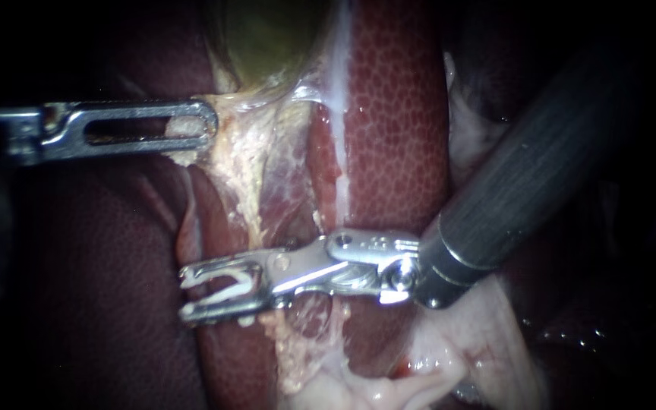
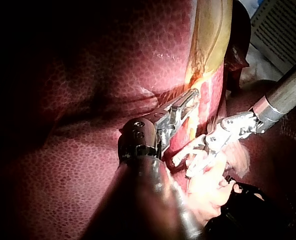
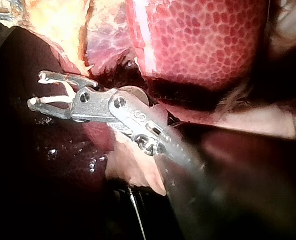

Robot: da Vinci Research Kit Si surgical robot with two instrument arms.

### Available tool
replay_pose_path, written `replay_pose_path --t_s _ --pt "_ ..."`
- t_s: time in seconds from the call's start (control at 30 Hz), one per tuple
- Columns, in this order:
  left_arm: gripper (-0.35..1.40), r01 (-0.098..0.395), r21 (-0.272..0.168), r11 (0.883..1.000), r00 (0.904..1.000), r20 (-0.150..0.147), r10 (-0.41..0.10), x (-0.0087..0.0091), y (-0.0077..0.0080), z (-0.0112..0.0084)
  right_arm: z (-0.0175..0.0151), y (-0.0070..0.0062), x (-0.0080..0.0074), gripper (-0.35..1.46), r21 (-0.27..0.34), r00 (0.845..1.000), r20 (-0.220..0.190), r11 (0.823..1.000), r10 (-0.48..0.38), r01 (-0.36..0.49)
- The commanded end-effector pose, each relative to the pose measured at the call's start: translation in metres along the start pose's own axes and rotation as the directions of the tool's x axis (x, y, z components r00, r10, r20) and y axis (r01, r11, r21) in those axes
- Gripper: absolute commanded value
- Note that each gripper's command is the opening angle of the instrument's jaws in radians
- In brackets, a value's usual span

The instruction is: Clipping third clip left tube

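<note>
My left instrument (image 1: 208, 127) reaches in from the left, its slotted jaws shut on pale tissue (image 1: 225, 114) just below the greenish gallbladder (image 1: 267, 38). A yellowish, fatty strand (image 1: 256, 175) hangs down from that grip, with a reddish tube (image 1: 189, 228) along its right side. My right instrument (image 1: 184, 294) crosses in front of the strand from the right. Its jaws stand open with a white clip (image 1: 231, 287) seated between them. In the right wrist view the clip (image 3: 55, 95) sits over dark background and no tissue shows inside the jaws. No clip shows on the tube.
Mottled red liver (image 1: 396, 114) lies behind and to the right of the strand, and darker liver (image 1: 100, 288) fills the left. Pale fatty tissue (image 1: 449, 357) lies under the right instrument's shaft (image 1: 525, 182). A white ribbed object (image 2: 282, 25) sits beyond the liver.
</note>
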Motion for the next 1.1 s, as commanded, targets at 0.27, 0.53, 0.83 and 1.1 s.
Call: replay_pose_path --t_s 0.27,0.53,0.83,1.1 --pt "-0.16 0.000 0.000 1.000 1.0000 0.000 0.000 0.0000 0.0000 -0.0001 0.0000 -0.0002 0.0000 0.20 0.002 1.000 0.000 1.000 0.000 0.000" --pt "-0.16 0.000 0.002 1.000 1.0000 -0.002 0.000 -0.0001 0.0001 -0.0003 -0.0011 -0.0007 0.0002 0.20 0.007 1.000 0.000 1.000 0.001 -0.001" --pt "-0.16 0.000 0.006 1.000 1.0000 -0.005 0.000 -0.0002 0.0002 -0.0007 -0.0025 -0.0015 0.0007 0.39 0.003 1.000 -0.002 1.000 0.005 -0.005" --pt "-0.16 0.001 0.005 1.000 1.0000 -0.005 -0.001 -0.0003 0.0002 -0.0010 -0.0060 -0.0026 0.0028 0.51 -0.024 1.000 -0.010 1.000 0.010 -0.010"
